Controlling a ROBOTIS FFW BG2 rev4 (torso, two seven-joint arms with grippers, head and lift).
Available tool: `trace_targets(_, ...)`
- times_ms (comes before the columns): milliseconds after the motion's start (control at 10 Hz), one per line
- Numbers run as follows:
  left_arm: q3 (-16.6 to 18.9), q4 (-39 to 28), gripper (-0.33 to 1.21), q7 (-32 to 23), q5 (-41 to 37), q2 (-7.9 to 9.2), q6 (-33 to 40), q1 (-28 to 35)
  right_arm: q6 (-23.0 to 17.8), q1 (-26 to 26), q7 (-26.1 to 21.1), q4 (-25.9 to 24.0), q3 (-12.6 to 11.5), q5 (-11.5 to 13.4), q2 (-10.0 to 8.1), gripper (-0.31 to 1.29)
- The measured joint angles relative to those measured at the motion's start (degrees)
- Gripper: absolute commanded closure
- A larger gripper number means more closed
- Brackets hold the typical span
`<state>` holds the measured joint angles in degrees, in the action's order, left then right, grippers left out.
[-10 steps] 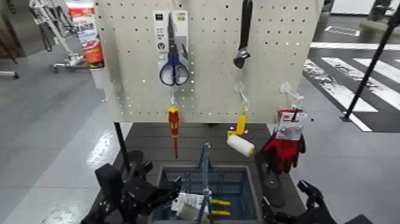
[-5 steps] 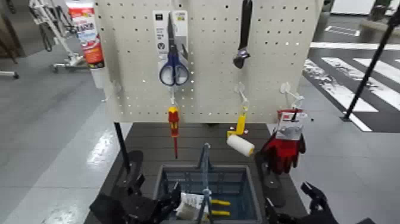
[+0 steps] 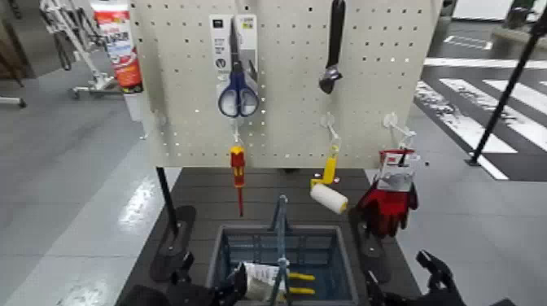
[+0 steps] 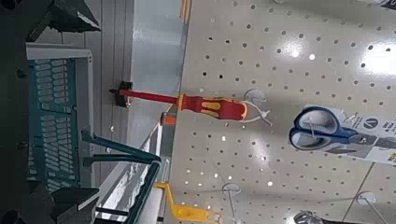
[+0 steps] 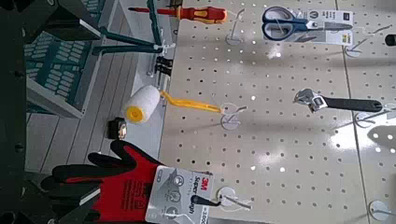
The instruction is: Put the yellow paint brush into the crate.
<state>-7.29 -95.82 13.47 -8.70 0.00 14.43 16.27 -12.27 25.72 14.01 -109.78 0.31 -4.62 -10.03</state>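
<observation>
The grey-blue crate (image 3: 278,244) stands on the floor below the pegboard, its tall handle bar upright in the middle. It also shows in the left wrist view (image 4: 54,103) and the right wrist view (image 5: 63,63). On the crate's floor lies the yellow paint brush (image 3: 298,278), pale bristles to the left and yellow parts to the right. My left gripper (image 3: 226,288) sits low at the crate's near left corner, open and holding nothing. Low at the right, away from the crate, my right gripper (image 3: 433,270) is open and empty.
A pegboard (image 3: 285,81) behind the crate carries blue scissors (image 3: 237,96), a black wrench (image 3: 332,49), a red-and-yellow screwdriver (image 3: 238,171), a yellow-handled roller (image 3: 329,195) and red gloves (image 3: 389,199). Black stand feet (image 3: 172,236) flank the crate.
My left arm has sunk and drawn back until only its gripper shows at the bottom edge of the head view. The right gripper has slid slightly right and down.
</observation>
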Motion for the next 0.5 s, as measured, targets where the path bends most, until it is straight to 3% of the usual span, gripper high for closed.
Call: trace_targets(500,-0.35,-0.08,-0.08,0.42,-0.01,0.00,-0.69,-0.11,-0.65,0.31,-0.85,-0.25,-0.06,0.78,0.05,0.15)
